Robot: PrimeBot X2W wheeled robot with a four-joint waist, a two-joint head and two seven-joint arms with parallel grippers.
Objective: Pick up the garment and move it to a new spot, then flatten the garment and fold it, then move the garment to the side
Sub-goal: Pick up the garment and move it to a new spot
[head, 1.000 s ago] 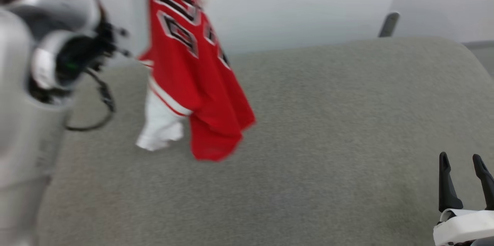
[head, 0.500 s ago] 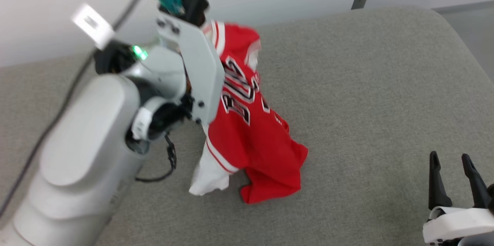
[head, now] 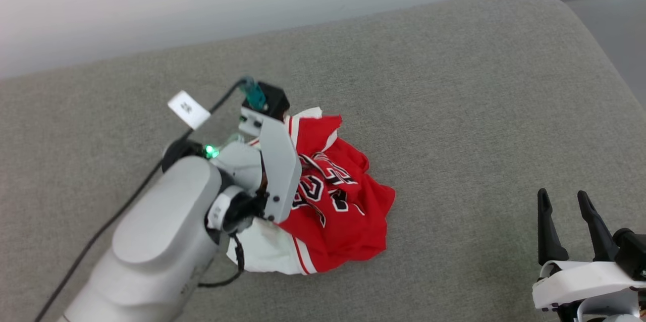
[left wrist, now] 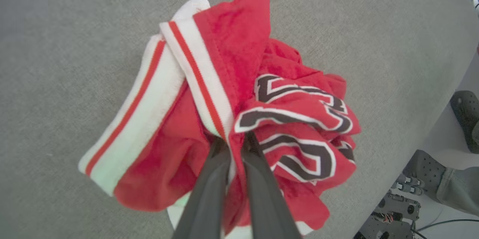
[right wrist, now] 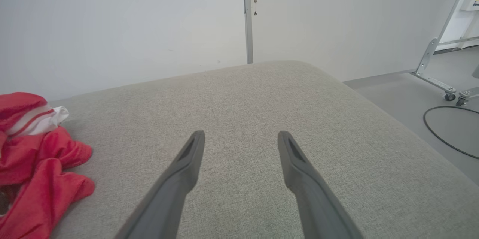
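Garment point(head: 333, 201) bunched in a heap on the grey surface point(head: 454, 110), left of its middle, pinched at a red fold beside the striped trim by the left gripper point(left wrist: 234, 141), fingers closed on the cloth. Right gripper point(head: 562, 195) stands well apart at the near right, fingers spread wide, holding nothing. Probable failures: (a) the pinch takes only a thin fold, so a lift or drag may let the cloth slip out; (b) released as it lies, the heap would be crumpled, lettering creased and most edges buried in folds, which would make flattening slow and leave neither gripper a plain corner to take; (c) the white sleeve point(head: 262, 256) lies just under the left wrist, beside a loose cable loop point(head: 241, 264), and either could catch when that arm pulls away; (d) a pull by one gripper alone could twist the cloth tighter rather than spread it. Count: garment, one; grippers, two; fingers, four, two closed and two apart; cable loop, one; white tag point(head: 187, 108) on the upper cable, one.
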